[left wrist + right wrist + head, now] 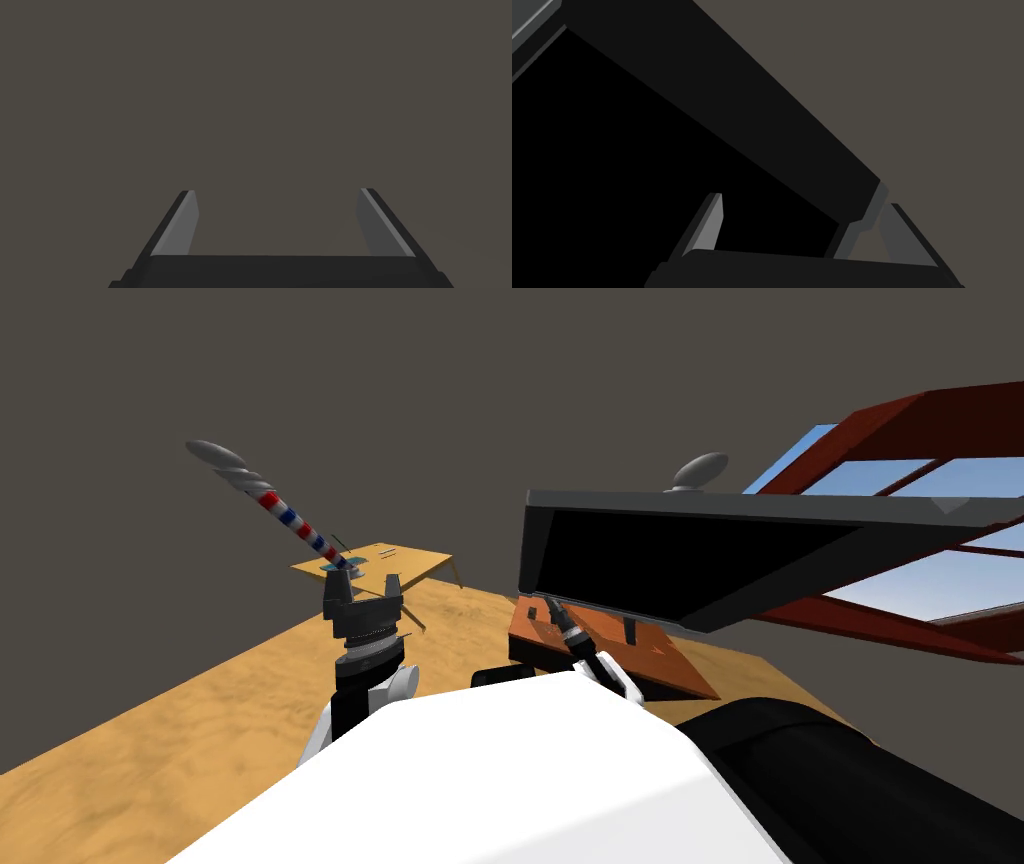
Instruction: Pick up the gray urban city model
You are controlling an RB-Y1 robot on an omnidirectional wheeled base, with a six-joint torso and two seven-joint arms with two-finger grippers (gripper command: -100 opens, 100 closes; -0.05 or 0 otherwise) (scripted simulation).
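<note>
My left gripper is raised in front of me, open and holding nothing, with a plain dark grey wall beyond its fingers. Past it stands a small tan table carrying a few small flat grey pieces that I cannot identify. A red, white and blue striped pole with a grey twisted tip leans up from that table. My right gripper is open, right against the lower corner of a large black screen. The screen's dark frame lies between its fingers.
The black screen stands on a red-brown desk just right of centre, with a grey oval ornament behind its top edge. A red-framed window is at the right. A dark rounded shape lies at lower right. Tan floor spreads left.
</note>
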